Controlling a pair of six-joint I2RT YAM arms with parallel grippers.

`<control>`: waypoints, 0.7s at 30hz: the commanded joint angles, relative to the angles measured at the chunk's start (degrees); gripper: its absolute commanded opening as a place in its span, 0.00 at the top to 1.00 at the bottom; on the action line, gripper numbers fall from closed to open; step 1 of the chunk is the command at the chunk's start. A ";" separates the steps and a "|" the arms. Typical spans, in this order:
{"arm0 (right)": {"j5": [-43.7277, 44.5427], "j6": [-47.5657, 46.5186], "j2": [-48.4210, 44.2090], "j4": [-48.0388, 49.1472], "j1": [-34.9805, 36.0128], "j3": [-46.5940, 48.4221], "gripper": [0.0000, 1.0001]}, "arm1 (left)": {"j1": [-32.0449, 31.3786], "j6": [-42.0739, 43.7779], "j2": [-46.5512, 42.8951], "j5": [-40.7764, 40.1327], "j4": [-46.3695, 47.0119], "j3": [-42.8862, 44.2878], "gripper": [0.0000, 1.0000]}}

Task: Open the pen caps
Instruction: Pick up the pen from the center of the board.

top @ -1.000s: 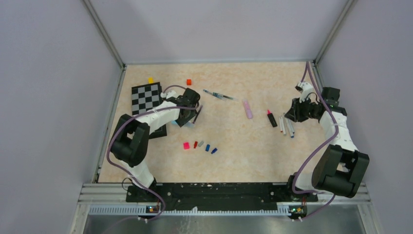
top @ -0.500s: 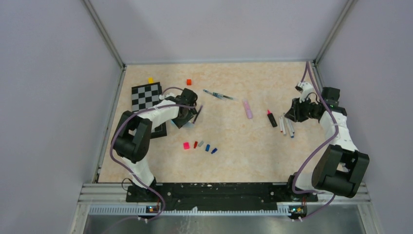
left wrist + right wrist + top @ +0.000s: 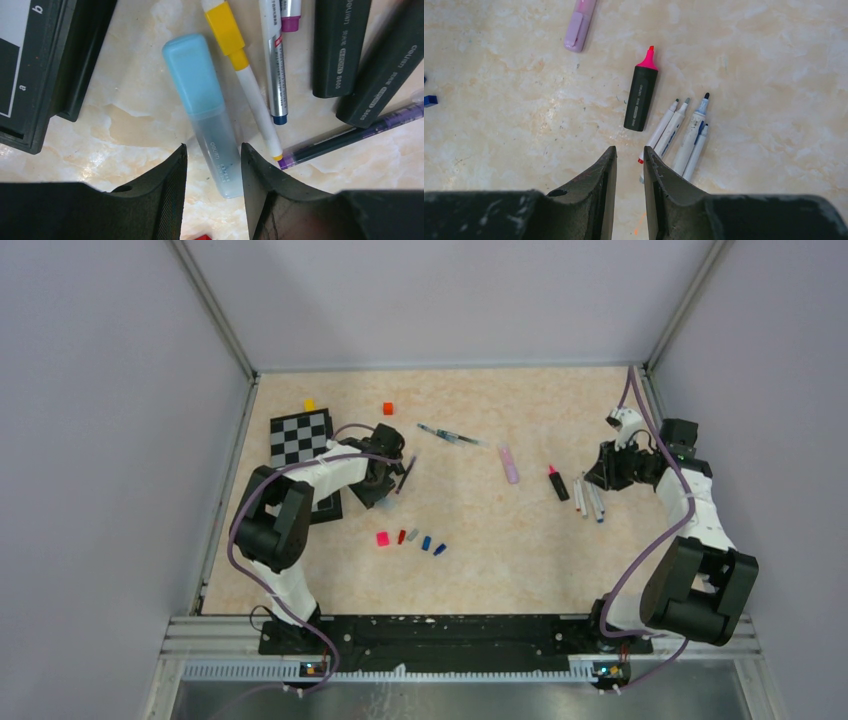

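Noted left gripper [image 3: 214, 150] shifted slightly and narrowed since a second ago: jaws apart, astride barrel of capped light blue highlighter [image 3: 202, 95] lying flat on tabletop [image 3: 135, 125]. Found right gripper [image 3: 629, 152] unmoved, slightly parted, empty, near uncapped white pens [image 3: 676, 132].

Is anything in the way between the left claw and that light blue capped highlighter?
Nothing visible. The translucent light blue highlighter lies with its barrel end between the left claw fingers; a thin white yellow-capped pen lies close alongside.
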 commanded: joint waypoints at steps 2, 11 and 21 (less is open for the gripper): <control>-1.28 -0.83 -1.84 0.11 -0.62 0.20 0.75 | 0.33 -1.12 0.22 0.23 -3.07 0.95 0.53; -1.37 -0.92 -1.96 0.04 -0.66 0.25 0.75 | 0.86 -0.39 1.26 1.46 -1.61 -1.04 0.55; -1.34 -1.09 -1.96 -0.12 -0.68 0.23 0.75 | 1.87 0.40 2.49 2.65 -1.38 -1.50 0.72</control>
